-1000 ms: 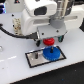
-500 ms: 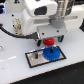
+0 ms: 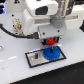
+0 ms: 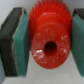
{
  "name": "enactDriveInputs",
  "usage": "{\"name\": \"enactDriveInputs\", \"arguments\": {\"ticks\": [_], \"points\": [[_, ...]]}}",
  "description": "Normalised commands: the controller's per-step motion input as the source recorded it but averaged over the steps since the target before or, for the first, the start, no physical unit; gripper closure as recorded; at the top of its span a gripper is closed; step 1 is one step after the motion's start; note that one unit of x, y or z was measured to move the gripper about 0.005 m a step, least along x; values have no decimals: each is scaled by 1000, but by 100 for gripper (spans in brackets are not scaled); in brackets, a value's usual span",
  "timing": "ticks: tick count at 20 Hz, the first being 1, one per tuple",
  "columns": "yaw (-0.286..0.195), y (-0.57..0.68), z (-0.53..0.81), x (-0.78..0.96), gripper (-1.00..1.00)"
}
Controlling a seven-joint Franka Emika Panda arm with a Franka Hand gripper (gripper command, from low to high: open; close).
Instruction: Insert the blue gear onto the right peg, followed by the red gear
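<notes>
In the exterior view the blue gear (image 3: 50,53) lies flat on the black-framed grey plate (image 3: 34,58), and the right peg shows through its centre hole. My gripper (image 3: 50,41) is down behind the blue gear, shut on the red gear (image 3: 49,41). In the wrist view the red gear (image 4: 49,40) fills the middle, its centre hole visible, clamped between the two teal pads (image 4: 22,42).
The plate sits on a white table (image 3: 15,70). The white arm body (image 3: 35,20) and a black cable (image 3: 10,32) fill the space behind. A dark object (image 3: 2,10) shows at the exterior view's far left.
</notes>
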Motion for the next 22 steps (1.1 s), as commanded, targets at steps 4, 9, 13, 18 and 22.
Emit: {"name": "enactDriveInputs", "arguments": {"ticks": [4, 9, 13, 18, 22], "points": [[0, 32, 589, 182, 100], [0, 5, 611, 386, 100], [0, -5, 557, 511, 100], [0, -63, 471, 608, 100], [0, -90, 350, 677, 100]]}}
